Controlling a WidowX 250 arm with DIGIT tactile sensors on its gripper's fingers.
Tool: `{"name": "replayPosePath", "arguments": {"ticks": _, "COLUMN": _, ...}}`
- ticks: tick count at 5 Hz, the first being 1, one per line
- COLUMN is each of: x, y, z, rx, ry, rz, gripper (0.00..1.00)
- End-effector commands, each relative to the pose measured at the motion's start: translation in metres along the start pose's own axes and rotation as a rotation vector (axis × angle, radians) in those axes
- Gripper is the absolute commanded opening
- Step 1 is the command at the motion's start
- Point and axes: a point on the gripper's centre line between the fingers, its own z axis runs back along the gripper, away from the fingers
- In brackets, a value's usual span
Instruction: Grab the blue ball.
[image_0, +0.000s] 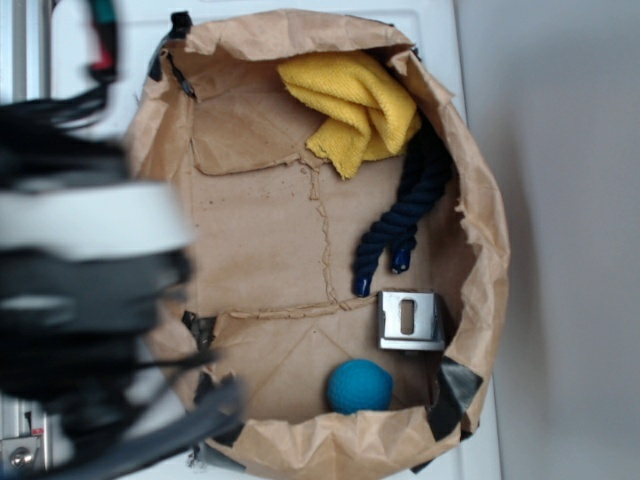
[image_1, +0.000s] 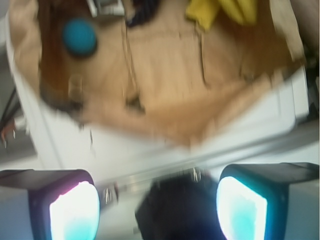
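Resting on the floor of a crumpled brown paper bin (image_0: 480, 230), the small round teal-blue ball (image_0: 359, 387) lies just beside a bent silver metal bracket (image_0: 410, 320), near the ends of a dark navy twisted rope (image_0: 405, 215) that runs up under a folded yellow cloth (image_0: 350, 105). Seen from the wrist camera, the gripper (image_1: 157, 202) hangs outside the bin's rim with its two fingers (image_1: 75, 207) spread wide and released, nothing between them, well apart from the ball.
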Motion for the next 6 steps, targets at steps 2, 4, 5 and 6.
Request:
{"name": "replayPosePath", "arguments": {"ticks": 2, "x": 0.152, "y": -0.023, "z": -0.030, "rx": -0.012, "ry": -0.196, "rz": -0.622, "gripper": 1.00}}
{"name": "replayPosePath", "arguments": {"ticks": 4, "x": 0.152, "y": -0.023, "z": -0.030, "rx": -0.012, "ry": -0.196, "rz": -0.622, "gripper": 1.00}}
{"name": "replayPosePath", "arguments": {"ticks": 5, "x": 0.152, "y": -0.023, "z": -0.030, "rx": -0.012, "ry": -0.196, "rz": -0.622, "gripper": 1.00}}
{"name": "replayPosePath", "arguments": {"ticks": 6, "x": 0.152, "y": -0.023, "z": -0.030, "rx": -0.012, "ry": -0.196, "rz": -0.622, "gripper": 1.00}}
